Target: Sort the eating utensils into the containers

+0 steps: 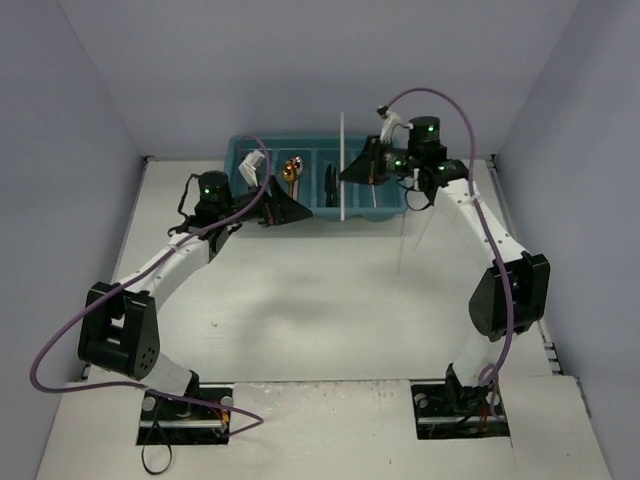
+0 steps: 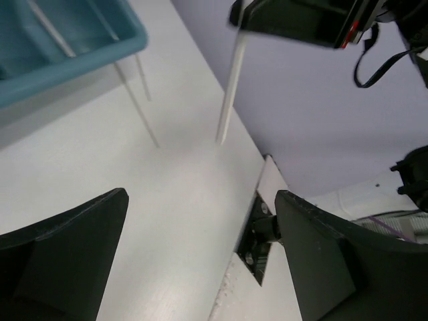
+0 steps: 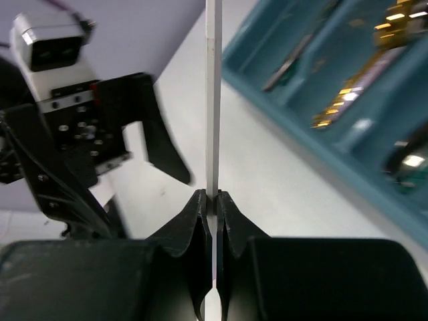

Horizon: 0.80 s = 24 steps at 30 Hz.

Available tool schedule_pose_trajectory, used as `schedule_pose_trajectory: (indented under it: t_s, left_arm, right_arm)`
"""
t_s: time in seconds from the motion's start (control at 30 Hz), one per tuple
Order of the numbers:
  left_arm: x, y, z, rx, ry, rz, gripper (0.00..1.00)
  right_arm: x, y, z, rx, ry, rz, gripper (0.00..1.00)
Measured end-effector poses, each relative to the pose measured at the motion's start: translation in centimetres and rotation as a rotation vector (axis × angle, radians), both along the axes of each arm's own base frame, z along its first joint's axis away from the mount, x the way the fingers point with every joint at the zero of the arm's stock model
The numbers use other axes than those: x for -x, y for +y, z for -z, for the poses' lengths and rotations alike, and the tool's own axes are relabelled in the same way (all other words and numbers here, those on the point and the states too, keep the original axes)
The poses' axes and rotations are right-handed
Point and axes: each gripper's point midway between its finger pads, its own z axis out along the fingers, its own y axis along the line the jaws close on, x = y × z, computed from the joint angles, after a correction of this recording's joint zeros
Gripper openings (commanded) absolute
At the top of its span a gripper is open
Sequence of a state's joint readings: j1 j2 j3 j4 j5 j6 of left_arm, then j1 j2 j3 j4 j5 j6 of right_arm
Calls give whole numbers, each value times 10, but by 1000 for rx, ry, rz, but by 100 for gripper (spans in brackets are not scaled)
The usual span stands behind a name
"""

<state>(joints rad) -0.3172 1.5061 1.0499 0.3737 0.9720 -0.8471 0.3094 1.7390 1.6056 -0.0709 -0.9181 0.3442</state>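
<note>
Right wrist: right gripper (image 3: 214, 198) pinching pale stick (image 3: 213, 100) near mid-length, stick hanging beside tray (image 1: 300, 139); left gripper (image 2: 200, 257) spread, holding nothing. Judging next: laying stick level along one compartment; lowering before releasing; thin stick likely pivoting in pinch.

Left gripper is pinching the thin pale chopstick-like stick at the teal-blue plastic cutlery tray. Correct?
Wrong arm. The right gripper is pinching the thin pale chopstick-like stick at the teal-blue plastic cutlery tray; the right wrist view shows its fingers closed on it. The left gripper is open and holds nothing.
</note>
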Motion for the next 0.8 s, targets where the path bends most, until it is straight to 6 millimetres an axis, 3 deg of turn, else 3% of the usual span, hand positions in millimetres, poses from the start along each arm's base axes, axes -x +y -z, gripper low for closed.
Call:
schedule_pose_trajectory:
  t_s: [0.2, 0.3, 0.37, 0.5, 0.7, 0.8]
  left_arm:
    - [-28, 57, 8, -132, -53, -155, 91]
    - [-28, 68, 4, -207, -100, -187, 91]
    - [-25, 73, 3, -245, -127, -194, 91]
    - [-19, 80, 9, -297, -130, -204, 91]
    - [-16, 86, 25, -354, -81, -222, 91]
    - [-14, 89, 32, -371, -62, -226, 91]
  right_arm:
    - [-87, -105, 5, 116, -92, 372, 0]
    - [-114, -139, 15, 199, -113, 517, 0]
    - [-130, -146, 20, 250, -125, 589, 0]
    - [-152, -139, 43, 325, -125, 642, 0]
    - [-178, -131, 100, 424, -71, 651, 0]
    - [-180, -135, 132, 475, -22, 650, 0]
